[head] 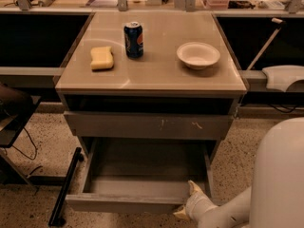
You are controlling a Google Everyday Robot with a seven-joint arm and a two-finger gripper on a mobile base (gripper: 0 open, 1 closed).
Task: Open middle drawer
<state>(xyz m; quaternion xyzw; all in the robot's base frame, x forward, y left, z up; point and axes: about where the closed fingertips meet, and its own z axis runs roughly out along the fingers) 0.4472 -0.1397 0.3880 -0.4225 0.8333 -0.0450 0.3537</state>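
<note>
Your gripper: at drawer front, right end, jaws clamped across its lip. Drawer pulled out. Above: can, sponge, bowl.

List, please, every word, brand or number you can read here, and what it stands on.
No text can be read with certainty.
Blue can: a red-and-white mark, its lettering too small to read.
Sponge, bowl, middle drawer: no text seen.
Gripper, at the right end of the pulled-out middle drawer's front: no marking seen.
</note>
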